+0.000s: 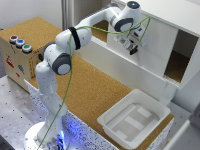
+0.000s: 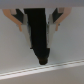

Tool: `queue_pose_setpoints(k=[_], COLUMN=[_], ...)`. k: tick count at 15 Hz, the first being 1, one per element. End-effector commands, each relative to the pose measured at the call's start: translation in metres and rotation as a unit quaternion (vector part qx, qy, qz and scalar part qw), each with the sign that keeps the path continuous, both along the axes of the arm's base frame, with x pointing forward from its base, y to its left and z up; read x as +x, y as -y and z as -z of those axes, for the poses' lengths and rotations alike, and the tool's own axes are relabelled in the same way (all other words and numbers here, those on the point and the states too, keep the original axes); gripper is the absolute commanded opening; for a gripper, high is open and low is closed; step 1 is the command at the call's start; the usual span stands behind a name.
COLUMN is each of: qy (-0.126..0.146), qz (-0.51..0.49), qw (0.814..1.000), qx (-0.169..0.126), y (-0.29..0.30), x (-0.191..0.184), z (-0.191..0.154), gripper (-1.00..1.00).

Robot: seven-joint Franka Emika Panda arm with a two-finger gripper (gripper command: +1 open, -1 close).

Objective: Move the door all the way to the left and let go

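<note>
Gripper point(image 1: 134, 46) sat against the door point(image 1: 150, 47) — the white panel covering the cabinet point(image 1: 170, 15) front's middle part in the exterior view, opening to its right. Jaws: can't tell if clenched. Best approach imo — push steady along the track, then release.

White arm point(image 1: 60, 47) — black joint bands, green cable point(image 1: 70, 85).

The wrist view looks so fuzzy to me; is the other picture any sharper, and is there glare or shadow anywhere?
Wrist view: heavily blurred, the dark door handle a smear against the flat white sliding door panel. Exterior view: also soft, yet the white plastic tray and brown cork-topped table read clearly; even light, no strong glare; the white cabinet's open compartment lies in shadow.
</note>
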State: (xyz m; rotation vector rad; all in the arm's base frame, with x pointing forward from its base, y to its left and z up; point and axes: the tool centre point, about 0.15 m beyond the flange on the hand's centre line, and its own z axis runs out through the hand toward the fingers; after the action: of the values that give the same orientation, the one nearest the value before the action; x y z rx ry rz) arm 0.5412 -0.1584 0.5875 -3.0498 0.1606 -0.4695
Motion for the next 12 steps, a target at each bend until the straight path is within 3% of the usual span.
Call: queue_pose_setpoints(k=[1, 8, 9, 12], qy=[0.009, 0.010, 0.013, 0.011], qz=[0.035, -0.014, -0.013, 0.008], qw=[0.998, 0.996, 0.995, 0.996], qx=[-0.058, -0.083, -0.096, -0.084], y=[-0.054, -0.096, -0.105, -0.121], x=[0.031, 0.040, 0.041, 0.045], z=[0.055, 0.055, 0.055, 0.057], gripper=[-1.00, -1.00, -1.00, -1.00])
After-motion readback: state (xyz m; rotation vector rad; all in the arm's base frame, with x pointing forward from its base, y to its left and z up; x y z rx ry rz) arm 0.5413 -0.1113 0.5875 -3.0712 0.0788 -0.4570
